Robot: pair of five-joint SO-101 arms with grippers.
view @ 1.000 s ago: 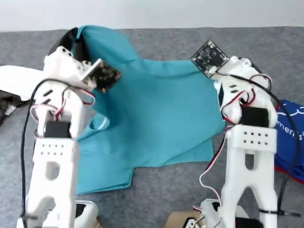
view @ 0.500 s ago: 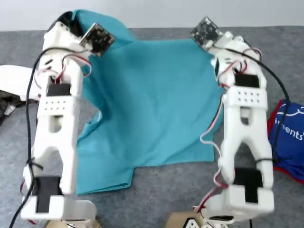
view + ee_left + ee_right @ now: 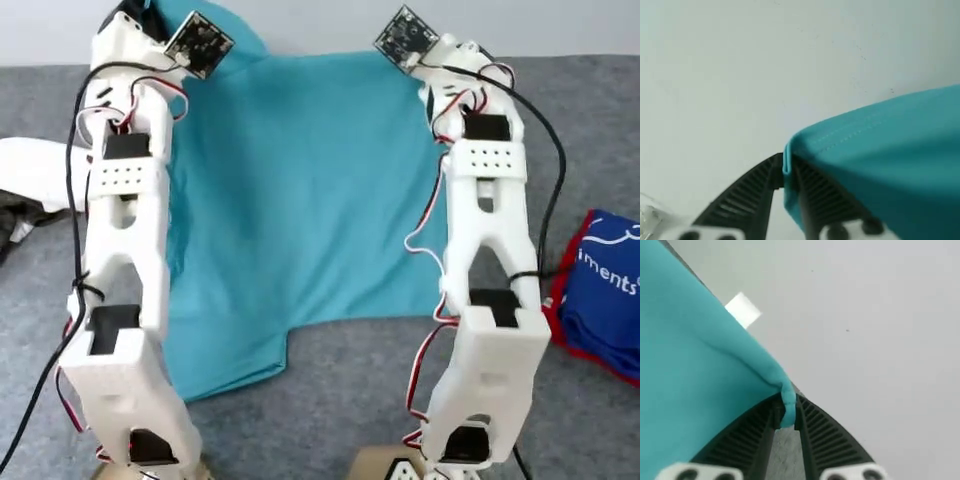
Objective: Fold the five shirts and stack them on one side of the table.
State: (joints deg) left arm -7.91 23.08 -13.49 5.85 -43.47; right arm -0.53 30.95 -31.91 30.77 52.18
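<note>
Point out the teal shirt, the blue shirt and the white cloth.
teal shirt point(image 3: 300, 200), high view, its flat middle.
blue shirt point(image 3: 605, 320), high view, its top face.
white cloth point(image 3: 40, 172), high view, its middle.

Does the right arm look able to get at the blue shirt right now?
Probably not yet: the right arm is stretched toward the far edge, jaws shut on the teal shirt. The blue shirt lies uncovered near its base, so once freed it likely could.

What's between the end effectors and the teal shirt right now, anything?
Nothing visible: the left end effector and the right end effector are each shut on an edge of the teal shirt, with the cloth pinched directly between the fingers.
</note>
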